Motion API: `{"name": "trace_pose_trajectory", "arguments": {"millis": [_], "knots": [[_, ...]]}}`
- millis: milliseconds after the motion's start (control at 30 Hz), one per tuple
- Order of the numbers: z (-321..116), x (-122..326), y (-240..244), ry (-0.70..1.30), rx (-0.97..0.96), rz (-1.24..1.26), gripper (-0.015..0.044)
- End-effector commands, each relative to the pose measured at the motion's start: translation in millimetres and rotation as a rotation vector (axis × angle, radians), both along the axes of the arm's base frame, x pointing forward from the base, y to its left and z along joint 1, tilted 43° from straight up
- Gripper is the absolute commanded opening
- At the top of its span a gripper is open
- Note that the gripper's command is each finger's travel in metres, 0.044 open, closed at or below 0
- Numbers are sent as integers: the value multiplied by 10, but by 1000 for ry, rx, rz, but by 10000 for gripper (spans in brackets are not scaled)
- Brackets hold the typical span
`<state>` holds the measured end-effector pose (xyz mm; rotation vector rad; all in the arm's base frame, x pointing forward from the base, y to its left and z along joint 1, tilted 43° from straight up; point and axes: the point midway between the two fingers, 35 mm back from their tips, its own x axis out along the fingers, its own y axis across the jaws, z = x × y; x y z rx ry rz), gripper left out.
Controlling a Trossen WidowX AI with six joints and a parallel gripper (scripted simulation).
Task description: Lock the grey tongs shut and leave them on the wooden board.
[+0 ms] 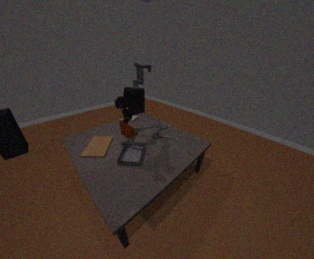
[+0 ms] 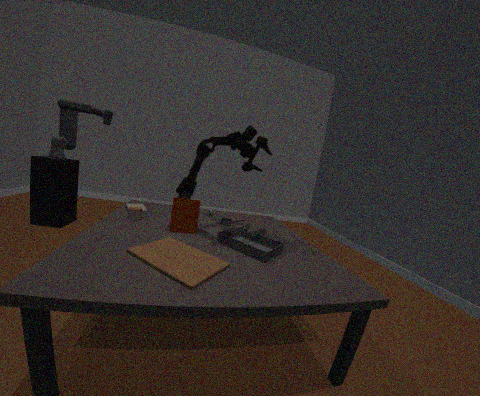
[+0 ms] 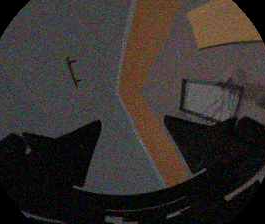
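Observation:
The grey tongs (image 2: 260, 233) are small and dim across the far end of the roasting tin (image 1: 120, 159) (image 2: 240, 248) (image 3: 183, 95). Thin lines in the wrist view may be their arms; their spread and the hinge's lock cannot be made out. The wooden board (image 1: 97, 146) (image 2: 178, 261) (image 3: 223, 25) lies flat on the table, a little apart from the tin, with nothing on it. My gripper (image 2: 266, 161) (image 3: 133, 121) is open and empty, high above the table on the tin's side, touching nothing. Its fingers point outward, and the wrist view looks past the table edge.
Another V-shaped grey utensil (image 1: 161, 136) lies on the table (image 1: 115, 196) (image 2: 101, 280) behind the tin. A small pale object (image 2: 136, 206) is near the back edge. The orange block (image 1: 127, 129) (image 2: 185, 215) is at my arm's base. Another arm stands on a black pedestal (image 2: 54, 190) beyond the table.

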<state>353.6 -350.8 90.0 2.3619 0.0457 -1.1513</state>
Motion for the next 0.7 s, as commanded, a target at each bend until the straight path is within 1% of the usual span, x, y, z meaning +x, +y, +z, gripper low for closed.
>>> {"name": "trace_pose_trajectory", "arguments": {"millis": [0,233,467,533,667], "knots": [[-547,105,511,117,168,117,440],[-1277,67,1465,329,477,282,440],[-1750,-219,2412,576,780,406,440],[-1808,-291,2572,625,833,422,440],[-1815,-301,2593,631,840,424,440]]}}
